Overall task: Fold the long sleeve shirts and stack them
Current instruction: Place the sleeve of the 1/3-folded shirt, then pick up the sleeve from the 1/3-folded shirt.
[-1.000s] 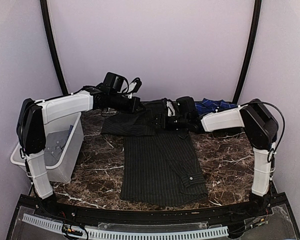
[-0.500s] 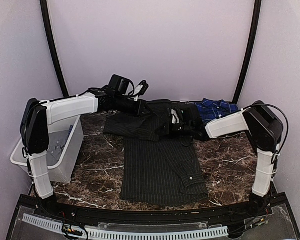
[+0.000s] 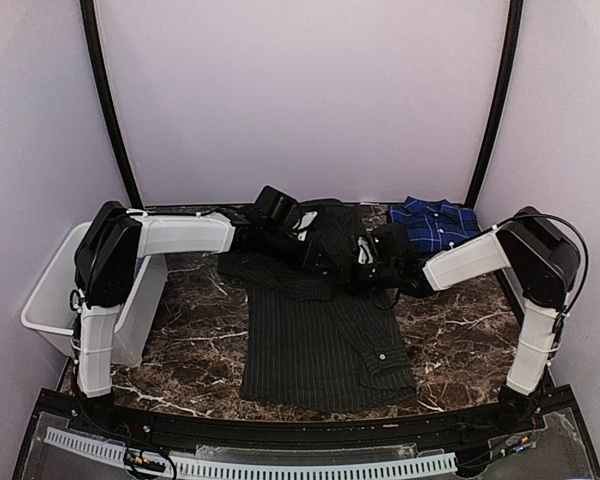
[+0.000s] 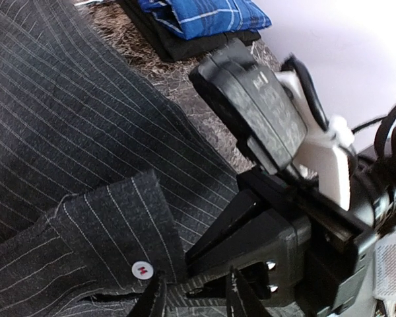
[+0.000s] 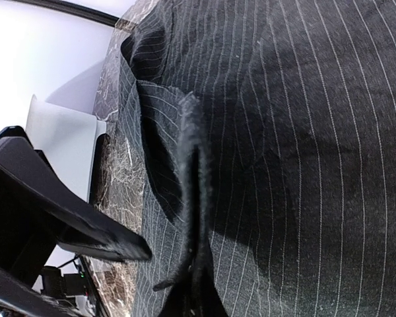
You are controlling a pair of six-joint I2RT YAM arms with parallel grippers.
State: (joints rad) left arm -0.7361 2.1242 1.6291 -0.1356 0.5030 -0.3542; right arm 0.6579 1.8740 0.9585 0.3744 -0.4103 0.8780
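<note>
- Black pinstriped shirt (image 3: 320,330) lies spread across the middle of the bench (image 3: 450,320), its far end bunched; blue plaid shirt (image 3: 435,218) lies at the far right corner
- Right pincer (image 3: 352,262) clamped on a raised fold of the black shirt
- Left pincer (image 4: 195,300) slightly apart, just over a buttoned cuff (image 4: 112,231)
- White bin (image 3: 50,300) at the bench's left edge

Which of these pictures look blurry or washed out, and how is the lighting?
Top external view: soft, even light; the black shirt reads nearly flat dark. Left wrist view: its white button is sharp, the wall behind is washed out. Right wrist view: pinstripes crisp, the raised fold close to the lens slightly soft.
</note>
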